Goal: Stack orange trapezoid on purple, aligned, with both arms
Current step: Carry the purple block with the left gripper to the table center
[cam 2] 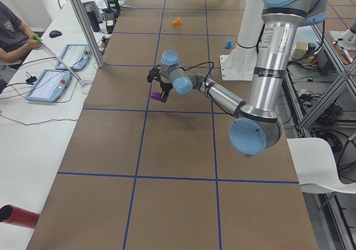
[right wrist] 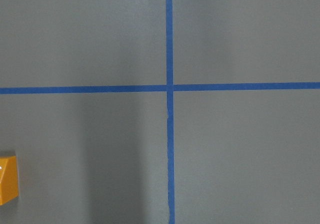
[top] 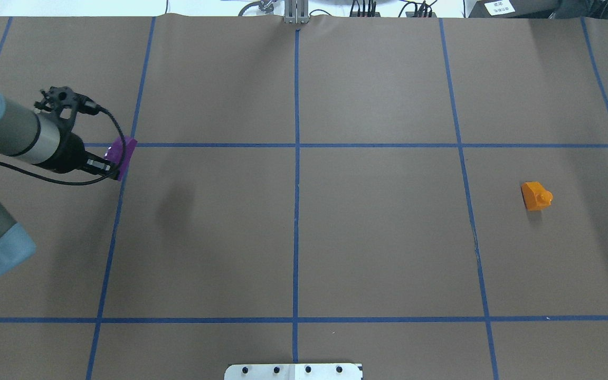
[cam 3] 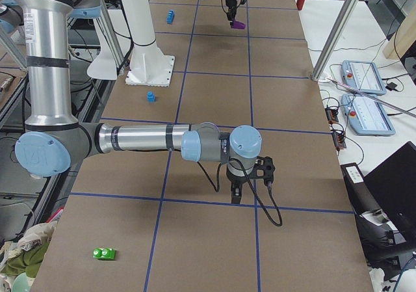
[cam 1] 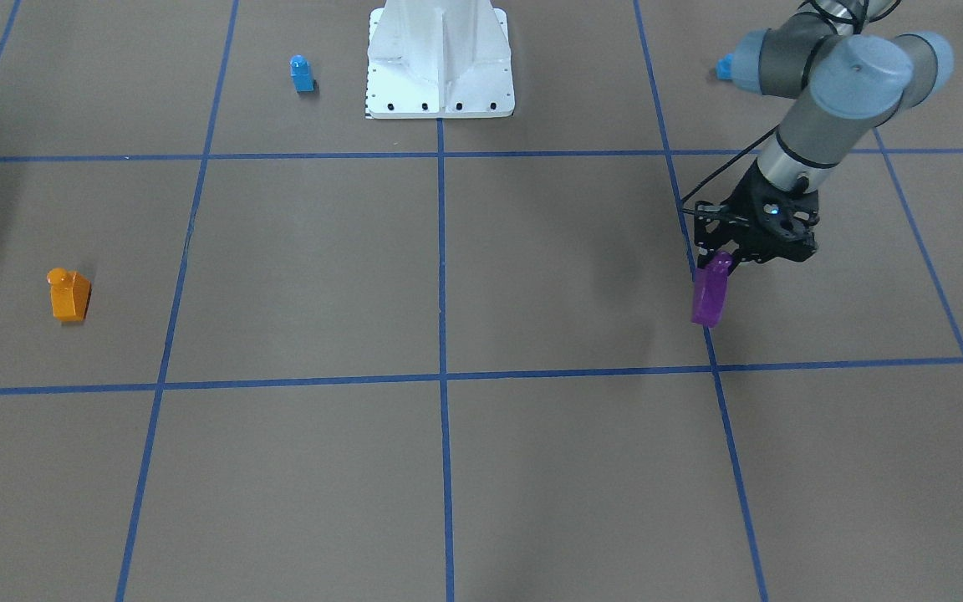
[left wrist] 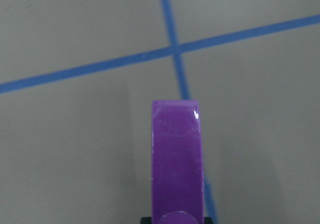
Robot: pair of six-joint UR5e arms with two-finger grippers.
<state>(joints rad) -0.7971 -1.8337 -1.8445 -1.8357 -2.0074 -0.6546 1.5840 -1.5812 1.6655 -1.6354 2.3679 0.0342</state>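
Brown taped table [cam 1: 532, 276] carries orange trapezoid [cam 1: 69, 294], small blue block [cam 1: 302, 73], white base [cam 1: 440, 58].

Silver-grey arms [cam 1: 807, 125], light-blue caps [cam 1: 862, 79], black cables [cam 1: 728, 165]

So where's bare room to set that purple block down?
The two middle squares flanking the centre tape line are bare. Busy spots: the left tool holding the purple block at one end, the orange block at the other.

Sloped block [top: 123, 150] in left gripper [cam 1: 722, 262] over robot's-left side of table [top: 378, 237], apparently beside tape crossing [left wrist: 175, 48]; trapezoid [top: 536, 196] rests far off on right side.
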